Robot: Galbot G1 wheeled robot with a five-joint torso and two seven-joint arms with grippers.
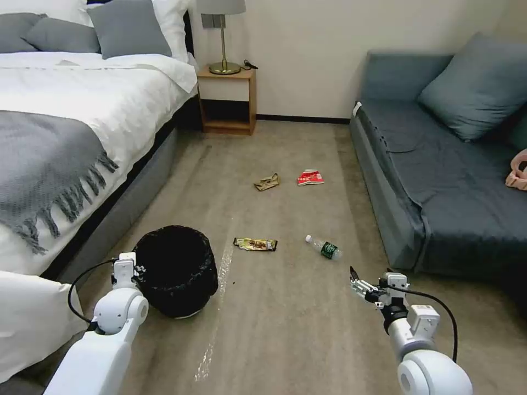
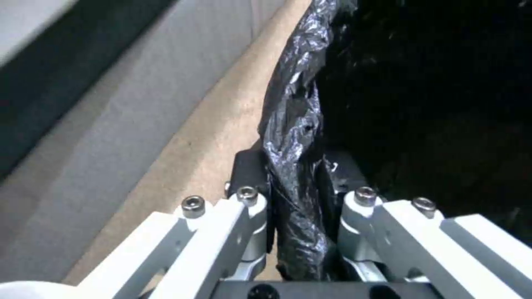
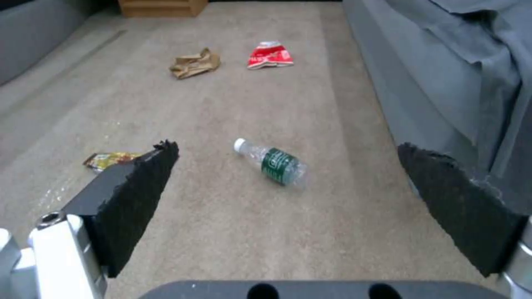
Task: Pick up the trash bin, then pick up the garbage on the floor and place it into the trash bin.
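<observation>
The trash bin [image 1: 178,269], lined with a glossy black bag, is on the floor beside the bed, with a sliver of its white base showing underneath. My left gripper [image 1: 134,270] is shut on the bin's rim [image 2: 294,104] at its left side, one finger inside and one outside the liner [image 2: 296,166]. My right gripper [image 1: 354,282] hangs open above the floor, just short of the clear green-labelled bottle [image 1: 325,248] [image 3: 274,164]. A yellow-brown snack wrapper [image 1: 255,244] [image 3: 108,160] lies left of the bottle. Farther off lie a tan paper scrap [image 1: 267,182] [image 3: 194,64] and a red-and-white packet [image 1: 310,178] [image 3: 270,55].
A bed [image 1: 66,137] runs along the left, close to the bin. A dark blue sofa [image 1: 439,181] lines the right, close to my right arm. A wooden nightstand [image 1: 228,99] with a lamp stands at the far wall. The litter lies on the open floor strip between bed and sofa.
</observation>
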